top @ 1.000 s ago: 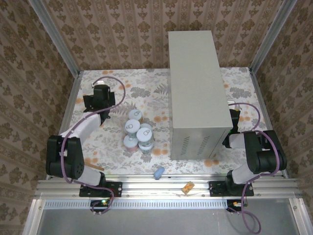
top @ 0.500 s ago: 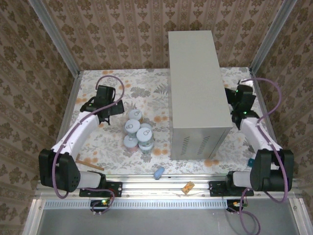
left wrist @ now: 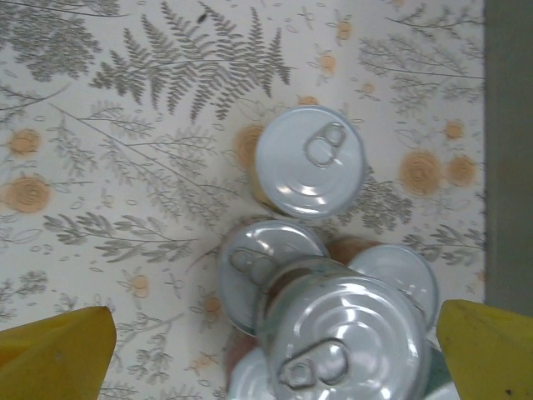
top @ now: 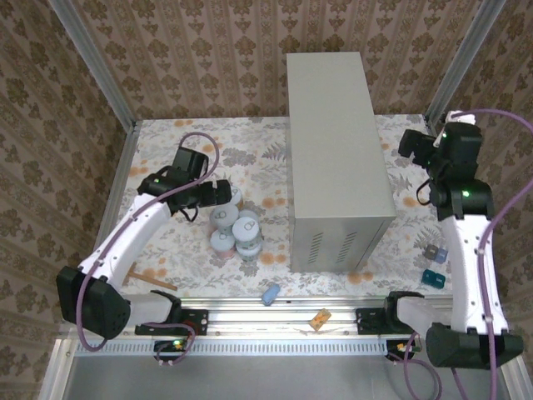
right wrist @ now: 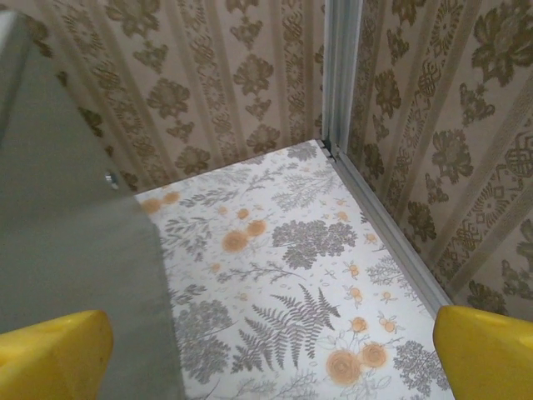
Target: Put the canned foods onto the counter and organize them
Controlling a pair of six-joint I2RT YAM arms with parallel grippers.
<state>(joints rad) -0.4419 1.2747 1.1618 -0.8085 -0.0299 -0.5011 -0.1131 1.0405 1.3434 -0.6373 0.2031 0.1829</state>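
Two arms are on the move above the flowered bench [top: 250,137]. Within the last second the left fingers [top: 218,194] have swung in from the bare patch on the left. They now hang directly over the cans [top: 235,227], spread wide and gripping nothing. The left wrist camera looks straight down on silvery pull-tab lids, with one raised can [left wrist: 346,333] sitting higher than its neighbours, apparently stacked on them. The cans huddle together on the bench just left of the tall grey box [top: 337,142], and none yet stands on its flat top. The right arm, folded low beside the box a second ago, has unfolded and lifted the right fingers [top: 416,146] to the box's far right side. They too are spread wide and empty, facing the back corner. On this showing the job has barely begun: the left arm looks set to come down for a first pick, likely the raised can, while the right appears to be moving clear.
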